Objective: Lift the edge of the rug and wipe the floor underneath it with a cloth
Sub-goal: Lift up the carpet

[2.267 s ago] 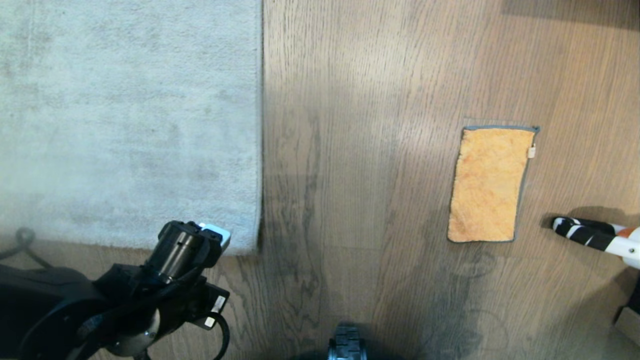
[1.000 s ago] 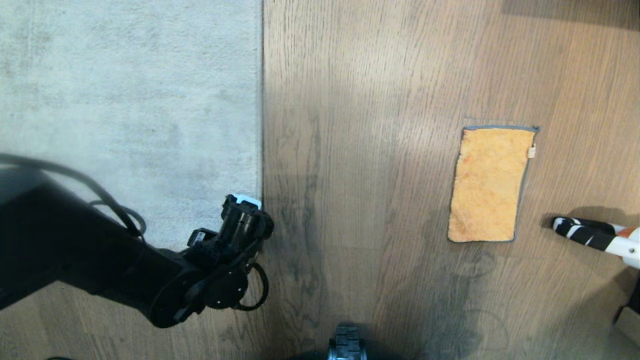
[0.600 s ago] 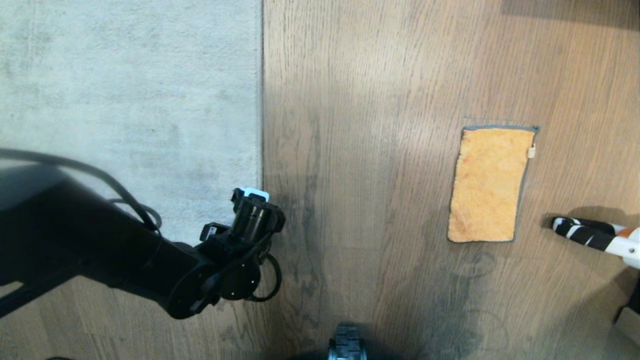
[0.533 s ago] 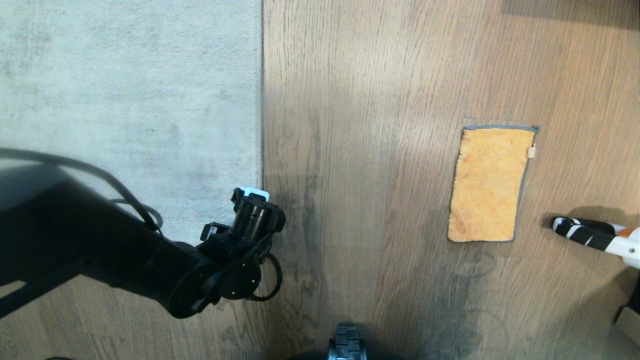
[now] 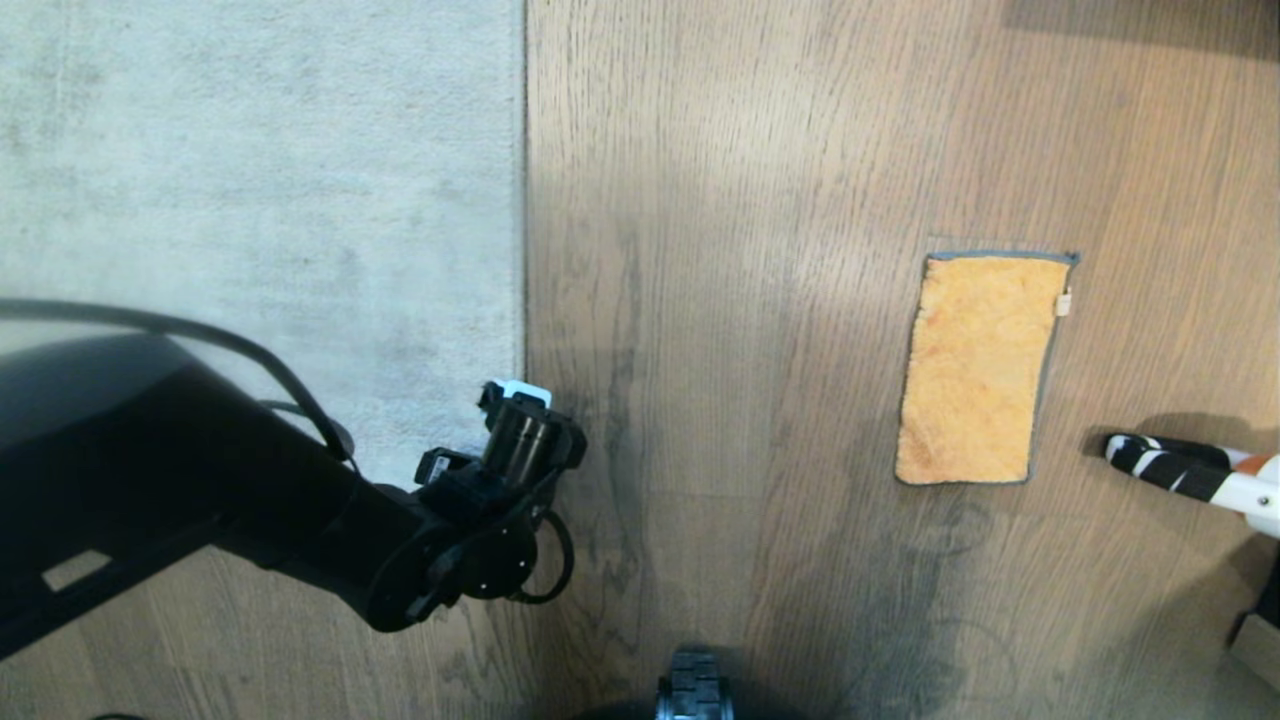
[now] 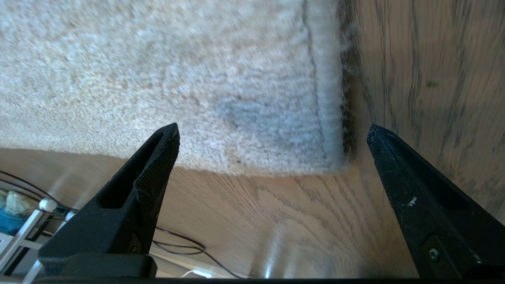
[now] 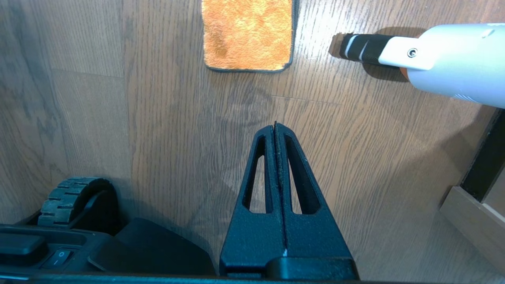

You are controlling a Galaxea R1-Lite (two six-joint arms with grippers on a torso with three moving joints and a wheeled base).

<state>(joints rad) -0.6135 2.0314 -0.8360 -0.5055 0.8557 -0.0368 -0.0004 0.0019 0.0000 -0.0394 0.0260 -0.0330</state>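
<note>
1. The rug edge runs straight from 12 o'clock down toward the middle of the head view, ending in a rounded corner that lies flat on the floor.
2. The rug is pale grey-beige with a short pile and fills the head view's 10 o'clock quarter.
3. The left end effector hangs over that corner, its two black fingers spread wide apart and holding nothing.
4. In the left wrist view one finger is over the rug's near border and the other over bare floor just past the side edge, so the corner lies between them.
5. In the head view the left arm reaches in from 8 o'clock, and its wrist hides the corner.
6. The cloth lies flat on the floor at 3 o'clock, well apart from the rug, orange with thin grey edging and a small white tag on its right side.
7. The right end effector is closed, fingers pressed together and empty, pointing at bare floor near the cloth's near end.
8. A black-and-white striped handle lies on the floor just right of the cloth, at 4 o'clock.
9. A black wheel of the base shows at 6 o'clock.
</note>
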